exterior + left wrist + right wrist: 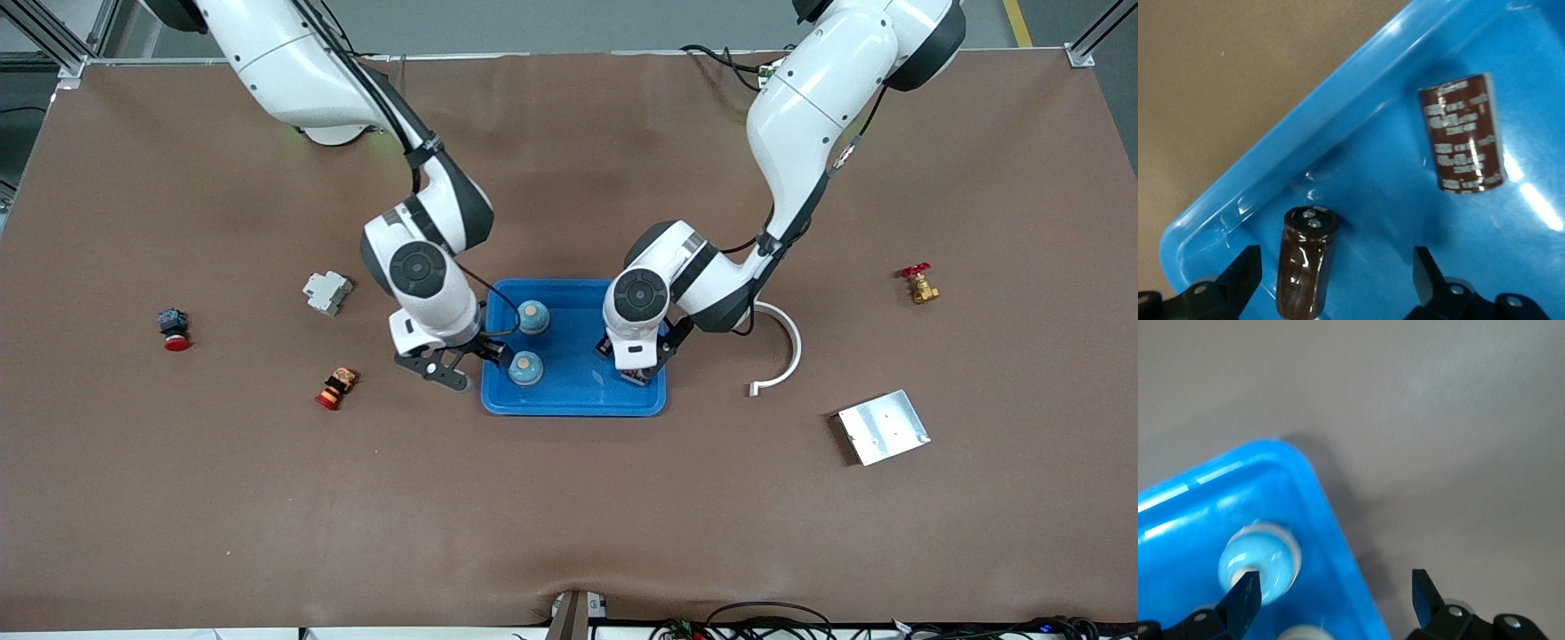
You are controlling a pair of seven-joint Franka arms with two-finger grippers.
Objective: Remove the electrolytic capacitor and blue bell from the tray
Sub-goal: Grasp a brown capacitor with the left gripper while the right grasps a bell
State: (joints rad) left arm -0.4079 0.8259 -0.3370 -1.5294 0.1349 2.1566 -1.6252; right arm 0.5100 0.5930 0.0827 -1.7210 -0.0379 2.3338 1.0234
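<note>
Brown capacitors [1307,267] [1461,133] and two blue bells [532,316] [525,367] lie in the blue tray [573,400] mid-desk [569,498]. Left gripper [637,369] hangs spread over the capacitors; right gripper [458,363] hangs spread over the tray's rim beside the nearer bell.

This looked like a robotics lab: a brown-matted worktop [569,498] framed by aluminium rails [53,40], industrial parts scattered around a blue tray [573,402], and loose cables [765,618] trailing along the worktop's camera-side edge.
</note>
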